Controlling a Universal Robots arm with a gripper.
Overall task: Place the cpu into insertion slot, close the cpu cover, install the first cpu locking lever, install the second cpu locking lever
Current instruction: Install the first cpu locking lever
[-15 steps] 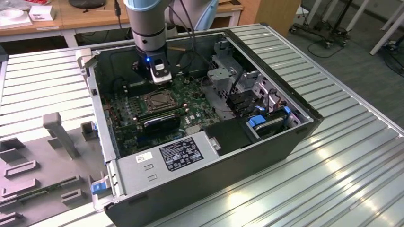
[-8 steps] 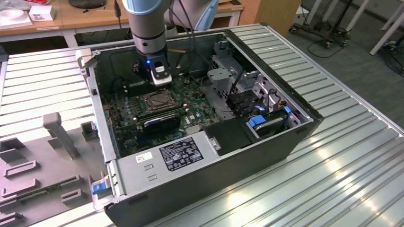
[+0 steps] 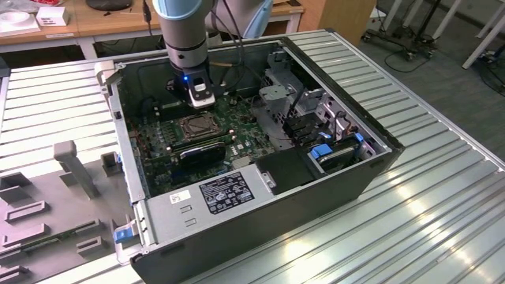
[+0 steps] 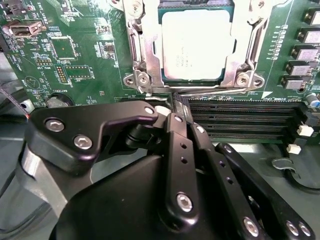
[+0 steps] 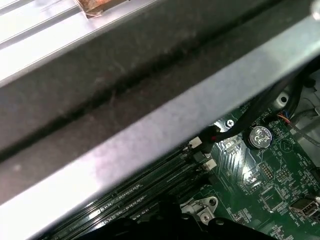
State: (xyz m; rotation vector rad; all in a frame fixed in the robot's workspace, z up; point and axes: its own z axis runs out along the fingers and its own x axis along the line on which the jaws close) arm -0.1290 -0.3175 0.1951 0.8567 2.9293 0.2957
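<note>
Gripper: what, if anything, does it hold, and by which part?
Cannot be told. The gripper is at the cpu cover's edge; the cpu lies within its cut-out.

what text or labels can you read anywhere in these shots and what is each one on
Nothing is clear enough to quote.
black label on the grey metal panel, exterior view: print too small.
white sticker on the same panel: too small.
cpu top, second wrist view: faint marking, washed out.
coin cell, first wrist view: stamped marks, blurred.
green board: white lettering, too small.
</note>
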